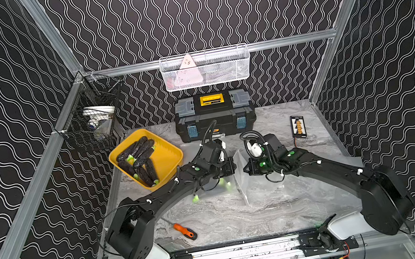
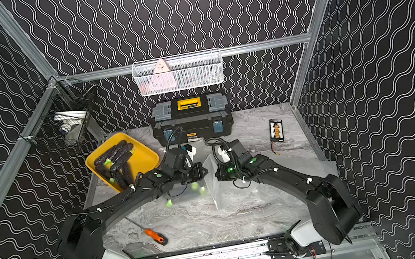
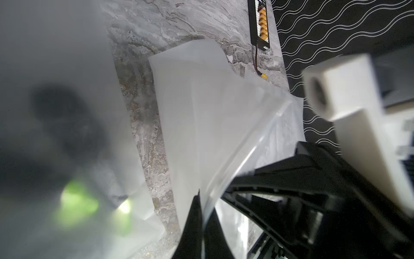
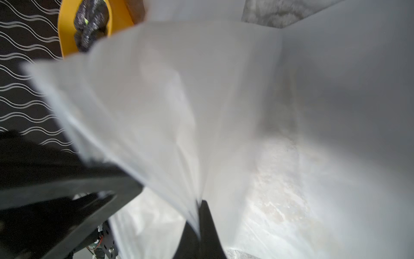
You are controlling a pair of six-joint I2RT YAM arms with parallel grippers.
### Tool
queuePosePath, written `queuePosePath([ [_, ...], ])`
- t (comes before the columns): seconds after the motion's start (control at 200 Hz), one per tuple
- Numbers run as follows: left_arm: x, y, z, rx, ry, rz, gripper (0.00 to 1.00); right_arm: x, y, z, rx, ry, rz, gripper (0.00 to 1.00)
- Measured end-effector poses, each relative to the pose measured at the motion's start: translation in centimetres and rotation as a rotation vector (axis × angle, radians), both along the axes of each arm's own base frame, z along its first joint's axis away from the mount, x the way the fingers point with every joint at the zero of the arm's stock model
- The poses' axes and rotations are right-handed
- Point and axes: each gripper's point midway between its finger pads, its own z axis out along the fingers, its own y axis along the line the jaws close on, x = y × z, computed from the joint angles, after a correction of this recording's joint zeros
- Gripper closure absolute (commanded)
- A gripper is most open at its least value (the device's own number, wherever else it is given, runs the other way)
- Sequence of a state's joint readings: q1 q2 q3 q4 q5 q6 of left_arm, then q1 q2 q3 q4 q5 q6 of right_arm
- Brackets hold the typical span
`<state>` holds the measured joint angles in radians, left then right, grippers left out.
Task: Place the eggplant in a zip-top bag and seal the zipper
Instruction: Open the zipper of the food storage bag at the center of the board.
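You are at the sealing step. The clear plastic zip-top bag [image 1: 235, 188] lies at the centre of the grey marbled table [image 1: 245, 218], with its mouth edge lifted between the two arms. The dark purple eggplant with a green cap [image 3: 67, 139] is already inside, on the left beneath the left arm, and shows only as a blur through the film. The left gripper [image 1: 231, 167] is pressed together on the bag's edge. The right gripper [image 1: 246, 170] pinches the same film from the right. Both wrist views show plastic caught between black fingers. I cannot tell whether the zipper track is joined. In my judgement, your next move calls for a taut edge, both tracks aligned, and pressure along the full length. Count:
- one held bag, and more clear plastic beneath the right arm
- green caps at three spots inside, so the number bagged is unsettled
- about six eggplants [image 1: 138, 157] piled in one yellow plastic tray [image 1: 169, 154], far left
- one black-and-yellow toolbox [image 1: 215, 117]
- one orange-handled screwdriver [image 1: 185, 230]
- one black connector board [image 1: 298, 126]
- one white mesh basket [image 1: 205, 68]
- one black wire basket [image 1: 92, 118]
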<state>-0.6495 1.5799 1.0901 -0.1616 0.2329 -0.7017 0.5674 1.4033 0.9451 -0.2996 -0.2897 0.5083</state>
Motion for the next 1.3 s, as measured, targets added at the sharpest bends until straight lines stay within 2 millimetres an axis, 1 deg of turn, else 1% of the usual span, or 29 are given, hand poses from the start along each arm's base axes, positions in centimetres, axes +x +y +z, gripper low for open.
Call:
queuePosePath([
  [0.095,0.2,0.4,-0.4,0.034,0.0,0.002,1.0,0.5,-0.2,2.3,0.007,-0.054,-0.013,0.99],
  [0.18,0.8,0.3,0.2,0.037,-0.015,-0.001,1.0,1.1,-0.5,4.3,-0.005,-0.1,-0.024,1.0],
  [0.3,2.0,-0.1,1.6,0.03,-0.048,-0.005,1.0,2.0,-0.9,7.7,-0.025,-0.173,-0.045,1.0],
  [0.4,2.9,-0.4,1.6,0.031,-0.053,-0.009,1.0,2.4,-1.3,10.4,-0.026,-0.221,-0.064,1.0],
  [0.46,3.2,-0.7,1.2,0.032,-0.044,-0.018,1.0,2.3,-1.4,11.2,-0.042,-0.242,-0.067,1.0],
  [0.515,3.4,-0.7,0.7,0.029,-0.034,-0.024,1.0,2.1,-1.4,11.3,-0.056,-0.248,-0.064,1.0],
  [0.58,3.9,-0.3,0.2,0.026,-0.026,-0.015,1.0,2.2,-1.5,10.7,-0.081,-0.242,-0.068,1.0],
  [0.62,4.3,0.1,-0.3,0.027,-0.022,-0.004,1.0,2.3,-1.5,9.9,-0.097,-0.23,-0.07,1.0],
  [0.686,4.7,0.5,-1.2,0.033,-0.011,0.009,1.0,2.7,-1.5,7.7,-0.131,-0.193,-0.074,0.98],
  [0.751,4.6,0.9,-2.3,0.043,0.014,0.013,0.98,3.0,-1.4,4.8,-0.155,-0.141,-0.087,0.98],
  [0.786,4.4,1.2,-3.0,0.05,0.026,0.017,0.93,3.0,-1.2,3.3,-0.159,-0.113,-0.094,0.98],
  [0.841,4.3,1.6,-3.8,0.055,0.045,0.02,0.81,2.8,-1.2,0.8,-0.164,-0.067,-0.114,0.98],
  [0.871,4.3,1.9,-4.2,0.053,0.057,0.02,0.76,2.8,-1.2,-0.2,-0.163,-0.043,-0.129,0.98],
  [0.916,4.6,2.7,-4.8,0.059,0.069,0.039,0.69,2.9,-1.0,-1.4,-0.151,-0.018,-0.149,0.98],
  [0.956,5.0,3.5,-5.2,0.061,0.08,0.06,0.64,3.3,-0.7,-1.9,-0.135,-0.006,-0.171,0.98],
  [1.006,5.3,4.3,-5.4,0.056,0.09,0.076,0.62,4.0,-0.3,-2.4,-0.111,-0.001,-0.197,0.98],
  [1.066,5.8,5.2,-5.2,0.042,0.093,0.094,0.59,4.8,0.3,-2.9,-0.083,0.004,-0.225,0.98],
  [1.141,6.3,6.2,-3.9,0.02,0.077,0.113,0.56,5.7,0.8,-3.3,-0.063,0.012,-0.256,0.98],
  [1.226,6.9,7.3,-2.0,-0.014,0.057,0.127,0.52,6.9,1.3,-3.3,-0.047,0.005,-0.282,0.98],
  [1.301,7.8,9.7,-0.9,-0.025,0.043,0.177,0.5,7.8,1.7,-3.3,-0.037,-0.004,-0.296,0.98],
])
